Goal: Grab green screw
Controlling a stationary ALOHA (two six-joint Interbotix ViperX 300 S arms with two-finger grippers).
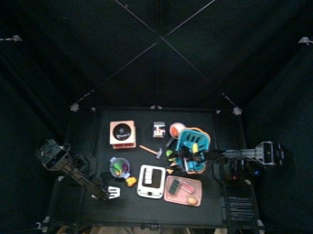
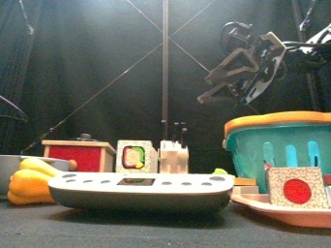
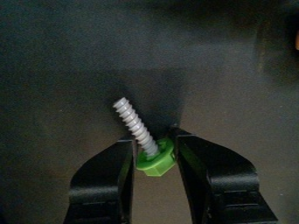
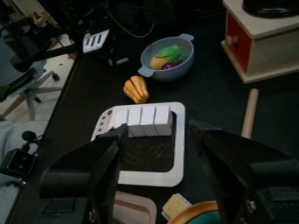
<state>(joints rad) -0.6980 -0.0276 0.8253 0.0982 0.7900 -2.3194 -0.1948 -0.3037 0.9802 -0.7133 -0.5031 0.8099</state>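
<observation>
closure is the step in hand, and it is judged best done slowly and squarely, so that the green screw (image 3: pixel 153 163) is not squirted out from between the pads. in the left wrist view the left gripper (image 3: pixel 156 166) is seen set down over the screw on the black table (image 3: pixel 70 61): the bright green head lies right between the two jaws, while the grey threaded shank points away from them across the tabletop. the head should be kept centred between the jaws as they are drawn in — an off-centre squeeze on so small a piece would likely roll or tip it. the lift is best held off until both pads are firmly seated on the head.

the jaws are parted only about as wide as the green head; both inner faces appear to touch it or lie just beside it, but a firm clamp cannot be confirmed from this view.

the right gripper (image 4: pixel 152 153) is held above the teal basket — its jaws are spread wide and nothing is held between them.
</observation>
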